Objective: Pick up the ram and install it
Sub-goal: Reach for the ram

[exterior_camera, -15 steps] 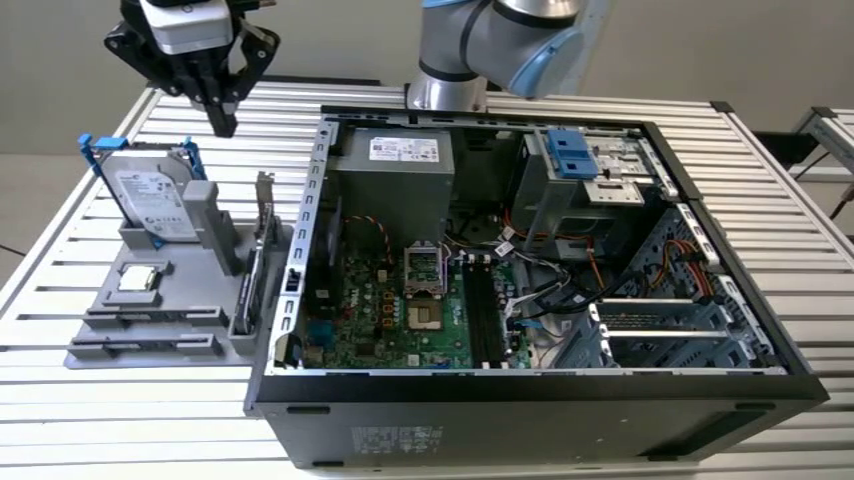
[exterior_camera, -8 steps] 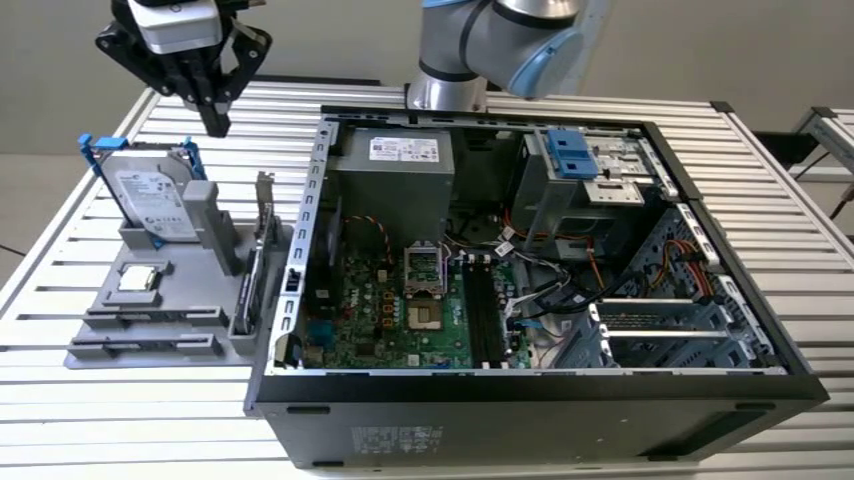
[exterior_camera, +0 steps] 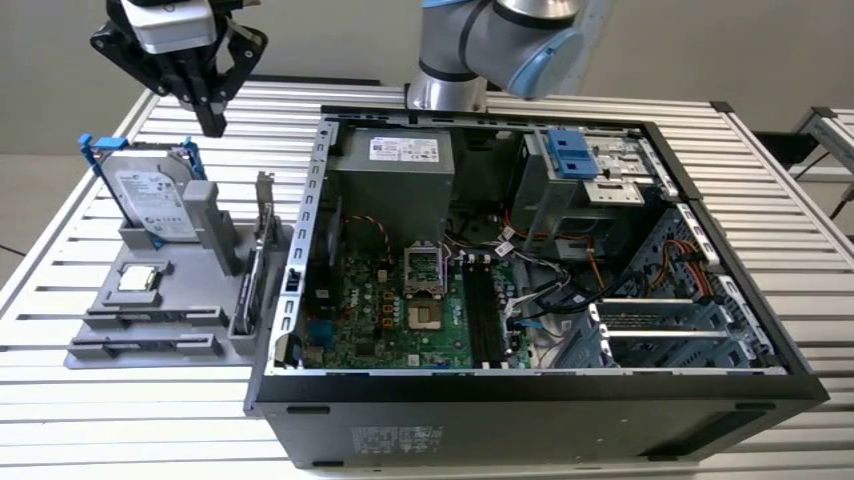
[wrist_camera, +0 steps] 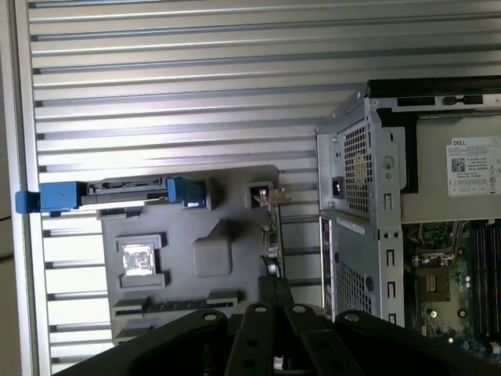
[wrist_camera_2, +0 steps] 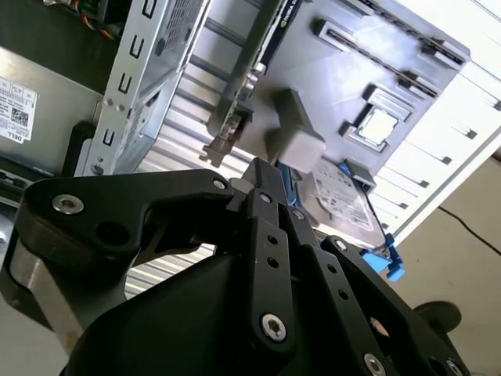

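Observation:
The ram (wrist_camera: 178, 301) shows edge-on as a thin dark strip in a long slot of the grey holder (exterior_camera: 200, 335), at the holder's near end in the exterior view (exterior_camera: 154, 316). The same strip appears in the second wrist view (wrist_camera_2: 372, 51). My gripper (exterior_camera: 214, 122) hangs high over the holder's far end, above the hard drive (exterior_camera: 147, 195), well away from the ram. Its black fingers meet at a point with nothing between them, as both wrist views show (wrist_camera_2: 262, 168) (wrist_camera: 274, 283).
The holder also carries a processor chip (exterior_camera: 138, 279) and an upright expansion card (exterior_camera: 260, 250). The open computer case (exterior_camera: 534, 385) lies at the exterior view's right, with motherboard memory slots (exterior_camera: 483, 312) and loose cables inside. The slatted table's edge (exterior_camera: 40, 260) runs along the left.

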